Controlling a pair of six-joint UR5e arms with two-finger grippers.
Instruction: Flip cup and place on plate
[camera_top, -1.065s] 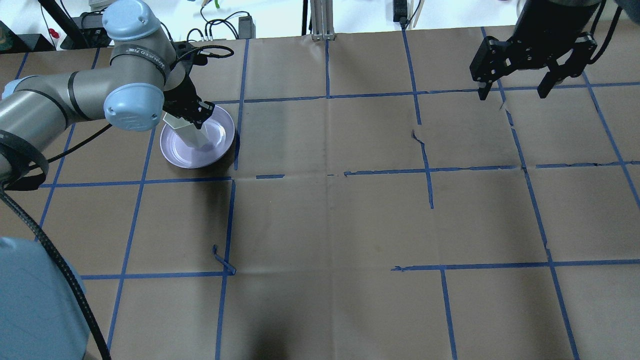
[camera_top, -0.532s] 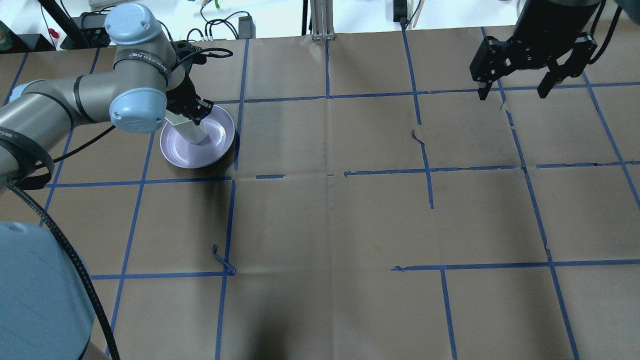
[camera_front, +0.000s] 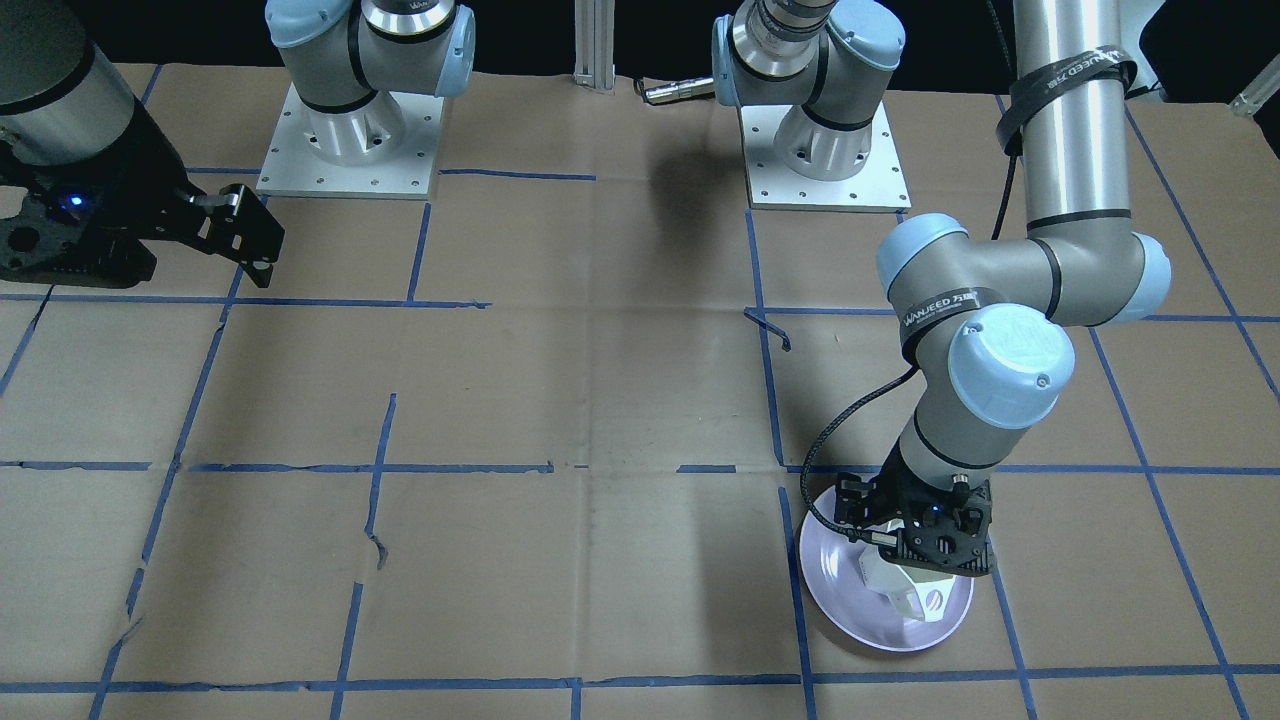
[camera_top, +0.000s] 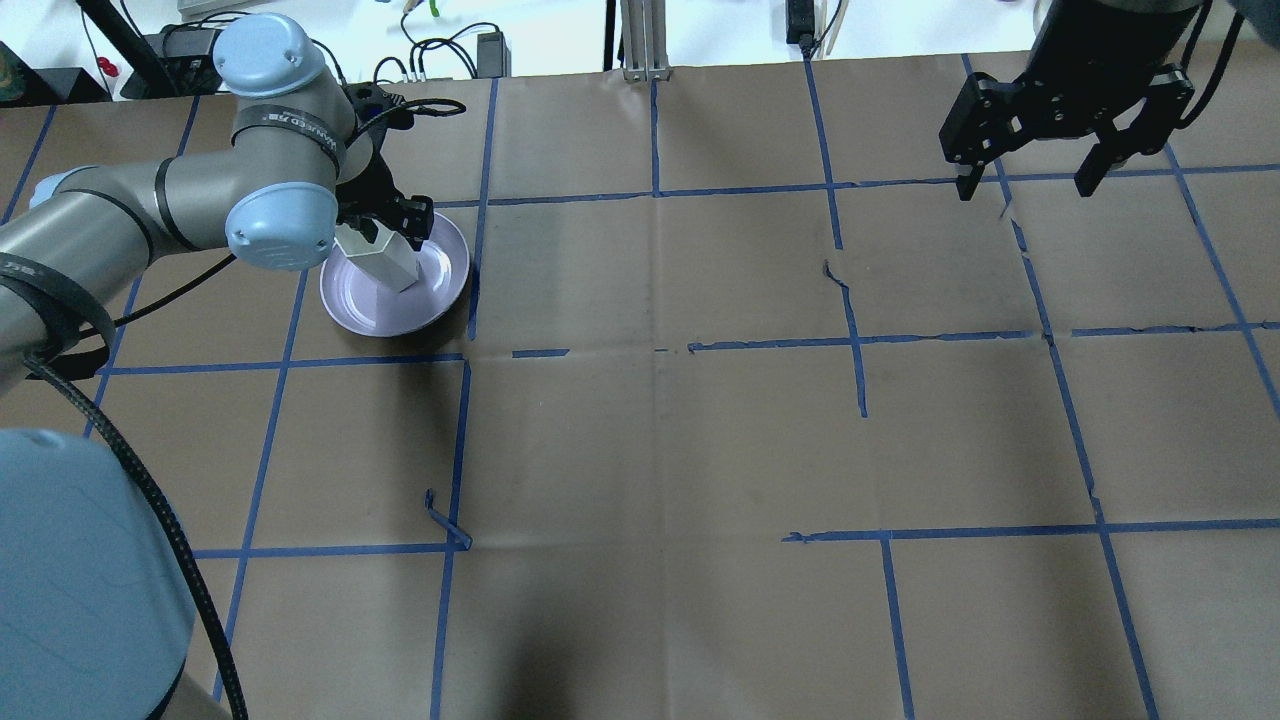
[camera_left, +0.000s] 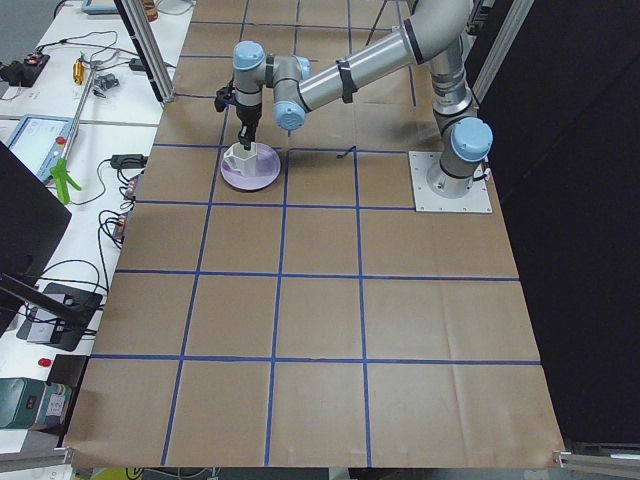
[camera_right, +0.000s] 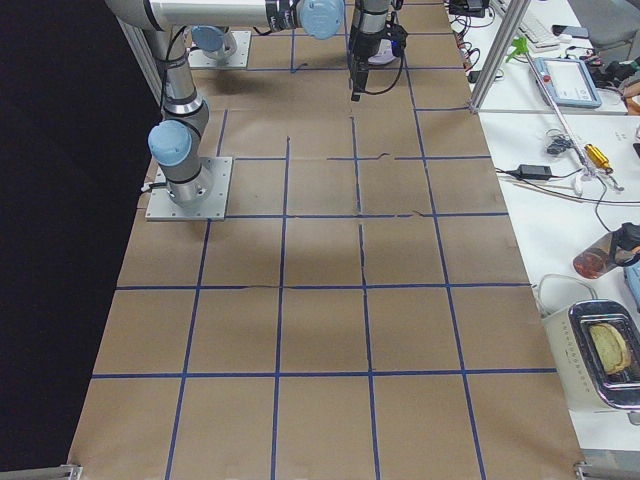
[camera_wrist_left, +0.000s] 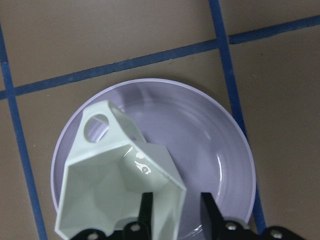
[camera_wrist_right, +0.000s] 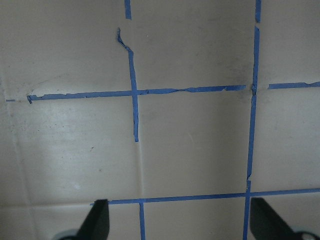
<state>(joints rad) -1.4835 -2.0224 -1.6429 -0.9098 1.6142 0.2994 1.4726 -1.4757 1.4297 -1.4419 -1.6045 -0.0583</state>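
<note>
The white faceted cup (camera_top: 384, 262) is mouth up over the lavender plate (camera_top: 350, 305) at the table's far left. My left gripper (camera_top: 386, 228) is opening around the cup's wall, with one finger inside the mouth and one outside, as the left wrist view shows (camera_wrist_left: 176, 214). That view shows the cup (camera_wrist_left: 115, 185), its angular handle pointing away, and the plate (camera_wrist_left: 210, 130) below it. I cannot tell whether the cup's base touches the plate. The front view shows the cup (camera_front: 905, 592) and the plate (camera_front: 838, 590) under the wrist. My right gripper (camera_top: 1028, 186) is open and empty, high over the far right.
The table (camera_top: 660, 450) is covered in brown paper with a grid of blue tape lines. The right wrist view shows only paper and tape below my right gripper (camera_wrist_right: 182, 222). Cables and equipment lie beyond the far edge.
My left gripper has gone from nearly shut to about half open, letting go of the cup over the plate. The right arm has not moved.
</note>
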